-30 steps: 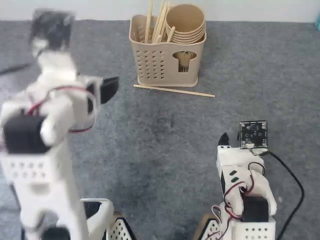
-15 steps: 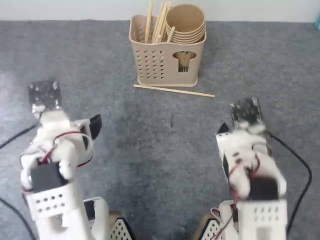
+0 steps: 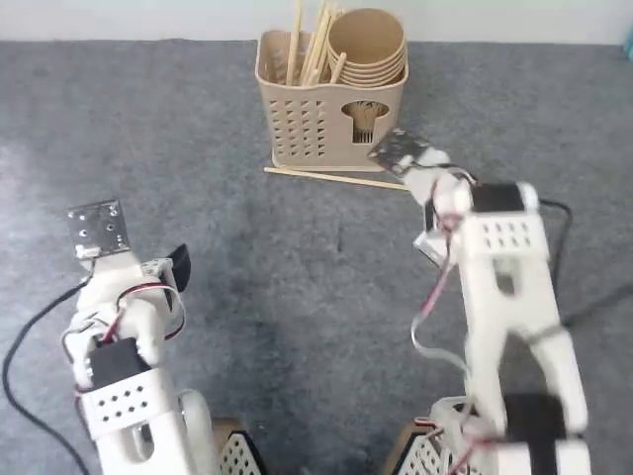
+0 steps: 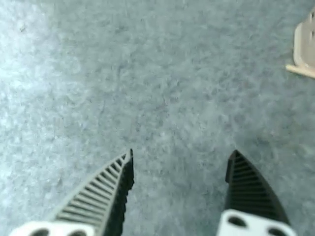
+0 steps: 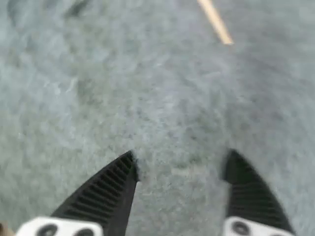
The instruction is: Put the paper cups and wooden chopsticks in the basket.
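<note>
Right, one chopstick (image 3: 336, 179) lying on the tabletop (image 3: 297, 287), just in front of the basket (image 3: 331, 124) w/ cups (image 3: 368, 45) inside. Right gripper (image 5: 180, 160) wide open, empty, near its end; left gripper (image 4: 180, 156) open, empty too. Best straddle it crosswise, then pinch down low.

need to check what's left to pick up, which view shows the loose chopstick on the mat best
High view: the chopstick lies nearly whole before the basket. Left wrist view catches one end; right wrist view, a short end piece.
</note>
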Controlling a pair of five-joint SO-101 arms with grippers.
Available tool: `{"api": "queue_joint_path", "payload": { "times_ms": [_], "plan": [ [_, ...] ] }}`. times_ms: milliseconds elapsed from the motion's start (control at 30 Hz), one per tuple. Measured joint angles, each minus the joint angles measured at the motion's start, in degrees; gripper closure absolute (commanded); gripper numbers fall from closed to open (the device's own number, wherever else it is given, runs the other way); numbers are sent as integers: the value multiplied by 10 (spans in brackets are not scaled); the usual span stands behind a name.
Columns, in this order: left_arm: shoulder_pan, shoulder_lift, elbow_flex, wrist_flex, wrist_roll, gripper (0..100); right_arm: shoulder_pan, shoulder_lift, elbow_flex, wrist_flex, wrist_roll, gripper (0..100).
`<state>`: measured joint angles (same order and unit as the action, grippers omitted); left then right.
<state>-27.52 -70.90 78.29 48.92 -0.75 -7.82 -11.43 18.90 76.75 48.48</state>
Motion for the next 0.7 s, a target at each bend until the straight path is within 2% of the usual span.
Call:
{"api": "queue_joint_path", "payload": {
  "times_ms": [167,367,700],
  "plan": [
    [0,0,76,-128,-4,710,-25,159,-104,21,123,659],
    [0,0,80,-152,-4,710,-35,333,-229,26,265,660],
    [0,0,94,-181,-6,710,-33,544,-476,66,291,660]
  ]
}}
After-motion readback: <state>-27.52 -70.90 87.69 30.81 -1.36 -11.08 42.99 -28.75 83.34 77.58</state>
